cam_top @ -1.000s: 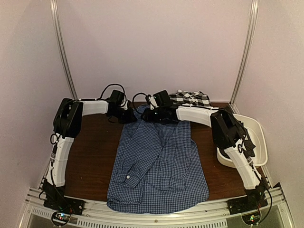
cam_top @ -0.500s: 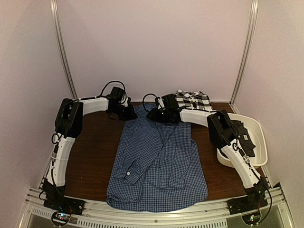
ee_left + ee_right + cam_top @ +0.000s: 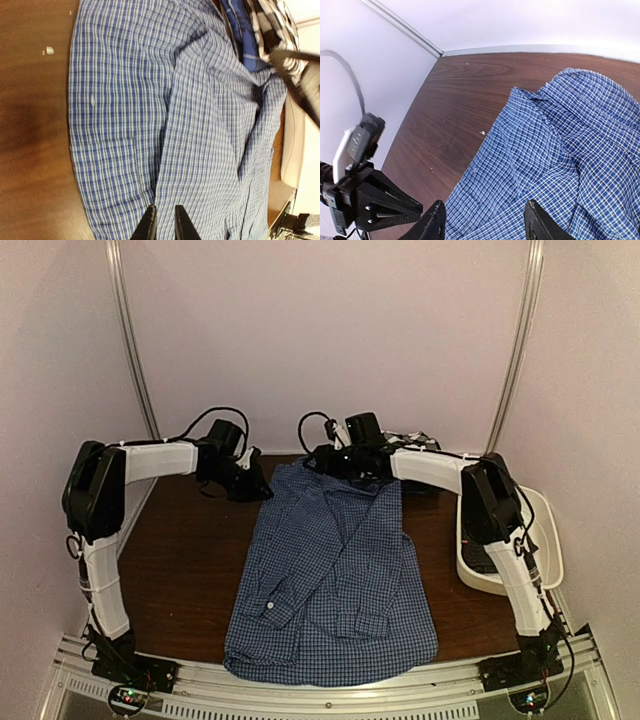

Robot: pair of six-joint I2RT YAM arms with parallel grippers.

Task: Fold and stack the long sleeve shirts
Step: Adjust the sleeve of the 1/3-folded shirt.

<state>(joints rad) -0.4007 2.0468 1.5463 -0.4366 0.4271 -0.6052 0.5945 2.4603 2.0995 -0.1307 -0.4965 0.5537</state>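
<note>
My right pincer (image 3: pixel 485 225) gapes empty above the blue-and-white check shirt (image 3: pixel 330 570) on the table (image 3: pixel 180 560); left pincer (image 3: pixel 165 223) nearly closed, empty.

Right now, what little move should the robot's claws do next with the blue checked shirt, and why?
Probably move both claws toward the near end of the blue checked shirt. The right claw hangs open over the cloth holding nothing, the sleeves already lie folded in, and the shirt is not yet folded in half.
</note>
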